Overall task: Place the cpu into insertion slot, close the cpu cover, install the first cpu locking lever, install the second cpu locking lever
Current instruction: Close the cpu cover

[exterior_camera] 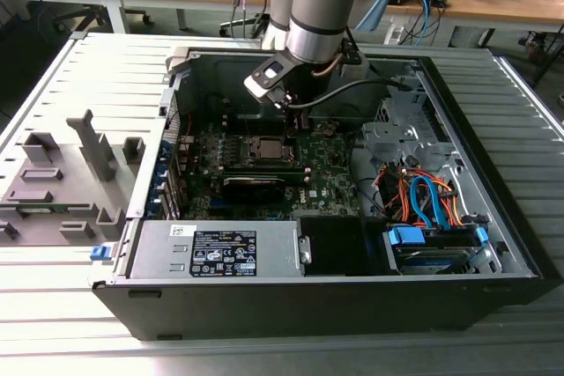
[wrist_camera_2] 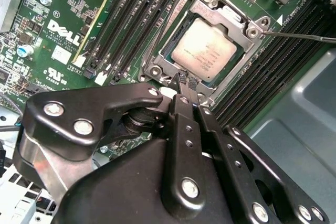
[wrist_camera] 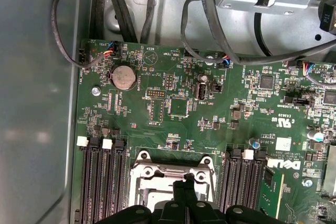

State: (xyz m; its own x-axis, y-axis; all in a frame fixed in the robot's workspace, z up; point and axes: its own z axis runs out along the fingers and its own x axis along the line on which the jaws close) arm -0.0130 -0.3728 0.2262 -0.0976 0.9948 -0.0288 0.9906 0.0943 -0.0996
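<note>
From my console, the small, pale silvery-beige square cpu point(wrist_camera_2: 210, 51) lies flat in the dark square insertion slot point(wrist_camera_2: 181, 32). The thin silvery metal cpu cover point(wrist_camera_2: 226, 9) lies down around it, and the chip's face shows through its window. The black two-fingered gripper point(wrist_camera_2: 187, 80) hovers at the cover's near edge, drawn narrow with its tips almost touching. I cannot tell whether anything thin is pinched between them.

I judge the chip light, stiff and fragile (the contacts beneath it more so), and best taken by its edges. The cover looks like springy sheet metal. The thin steel locking lever point(wrist_camera_2: 299, 36) is a stiff, slippery wire, best taken near its free end. The gripper's own body hides the socket's near side, so I cannot make out a second lever there or whether either is latched.
</note>
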